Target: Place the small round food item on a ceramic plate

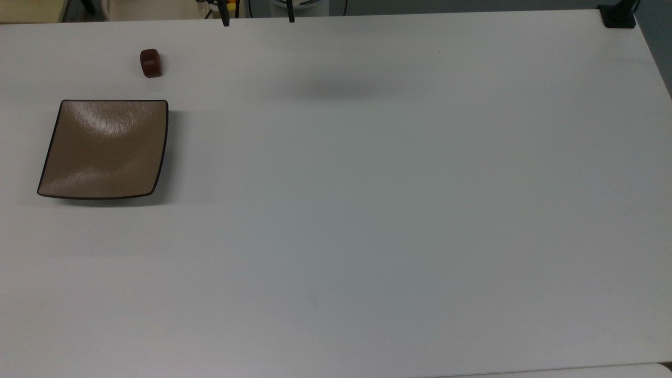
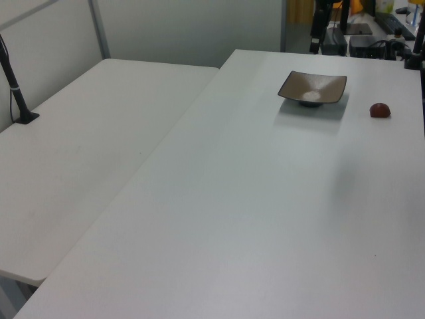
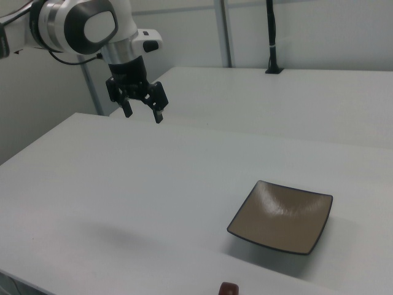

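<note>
White table (image 1: 367, 210) bare-topped; second table (image 2: 80, 173) alongside. Plate (image 1: 105, 149) on it, food lump (image 1: 150, 63) near plate, apart. Gripper (image 3: 142, 114) high above, fingers spread, empty.

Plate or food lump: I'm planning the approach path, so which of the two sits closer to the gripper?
The small round food item. In the right view the plate lies farther to the right of the raised, open gripper than the small round food item at the table's near edge.
</note>
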Controlling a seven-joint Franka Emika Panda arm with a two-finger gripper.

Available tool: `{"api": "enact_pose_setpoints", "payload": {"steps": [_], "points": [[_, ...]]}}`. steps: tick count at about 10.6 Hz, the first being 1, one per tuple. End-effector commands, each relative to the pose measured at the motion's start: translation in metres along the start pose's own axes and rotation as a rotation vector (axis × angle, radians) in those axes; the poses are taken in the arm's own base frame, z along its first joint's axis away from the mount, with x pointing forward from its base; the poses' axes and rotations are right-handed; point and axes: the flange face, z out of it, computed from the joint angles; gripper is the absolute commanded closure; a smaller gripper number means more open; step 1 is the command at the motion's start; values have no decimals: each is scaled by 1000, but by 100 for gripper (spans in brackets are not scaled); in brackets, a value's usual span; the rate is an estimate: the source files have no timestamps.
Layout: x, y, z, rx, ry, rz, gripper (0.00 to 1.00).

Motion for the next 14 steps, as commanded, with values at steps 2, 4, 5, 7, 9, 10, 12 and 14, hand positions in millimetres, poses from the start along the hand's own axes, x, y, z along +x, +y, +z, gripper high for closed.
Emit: {"api": "enact_pose_setpoints", "payload": {"steps": [2,4,5,7,9,10,12,14], "points": [[-5,2,-1,15,11,9,0],[-5,2,-1,15,11,9,0],[-5,2,-1,14,11,11,0],[-6,3,-2,14,11,12,0],[-5,4,-2,14,11,12,0],[-6,6,-2,14,10,15,0],[-9,15,-3,15,-10,22,0],[-13,23,-4,18,-26,-36,0]]}}
